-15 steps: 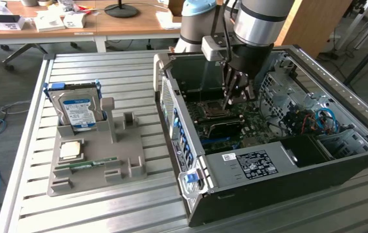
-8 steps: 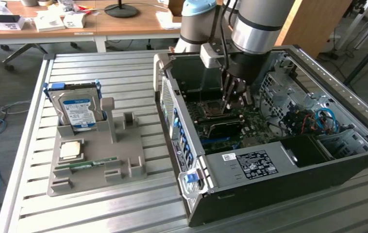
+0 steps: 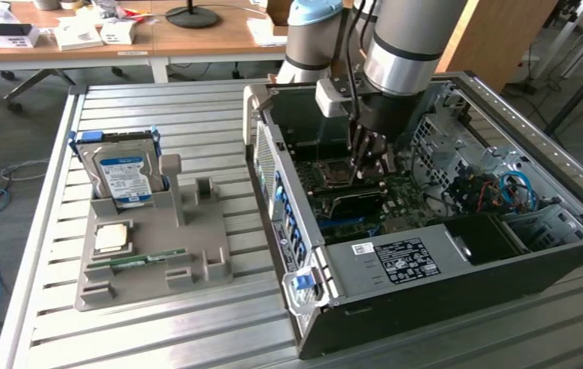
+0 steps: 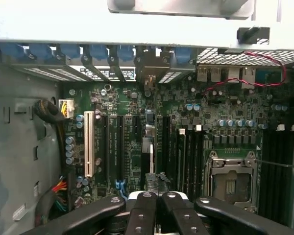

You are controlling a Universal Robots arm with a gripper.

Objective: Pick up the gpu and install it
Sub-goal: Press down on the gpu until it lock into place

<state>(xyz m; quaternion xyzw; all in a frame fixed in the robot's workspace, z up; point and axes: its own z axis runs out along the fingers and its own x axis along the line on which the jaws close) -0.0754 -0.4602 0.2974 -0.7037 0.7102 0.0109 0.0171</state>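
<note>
Inside case (image 3: 425, 323), arm (image 3: 404, 46) upright, jaws shut on nothing.

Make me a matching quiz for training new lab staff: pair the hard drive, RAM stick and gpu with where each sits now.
Things:
1 hard drive
2 RAM stick
3 gpu

Places:
A edge-on below the shut gripper inside the computer case
B lying in the grey holder
C standing upright in the grey holder

Pairs: 1-C, 2-B, 3-A
</note>
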